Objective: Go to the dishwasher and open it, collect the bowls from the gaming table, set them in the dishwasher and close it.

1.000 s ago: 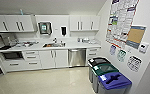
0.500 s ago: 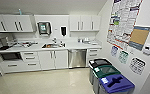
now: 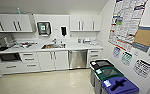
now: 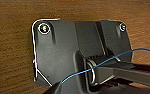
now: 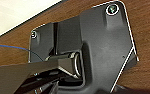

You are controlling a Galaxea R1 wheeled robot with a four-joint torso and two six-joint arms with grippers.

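Dishwasher (image 3: 77,59) sits shut under the worktop (image 3: 66,47) beside the sink (image 3: 53,46), handy for rinsing; we cannot tell our claws' state.

The head camera sits high and looks forward and down across a pale glossy floor (image 3: 48,82) toward a white kitchen worktop (image 3: 73,46), with the stainless-steel-fronted dishwasher (image 3: 77,59) well off under it and three lidded bins (image 3: 108,75) near on the right. Each wrist camera looks along its own arm, very close to a brown wood-grain surface (image 4: 13,50) behind the robot's dark plate; the right wrist view also catches a strip of pale floor (image 5: 13,15). Both wrist views share that wood surface.
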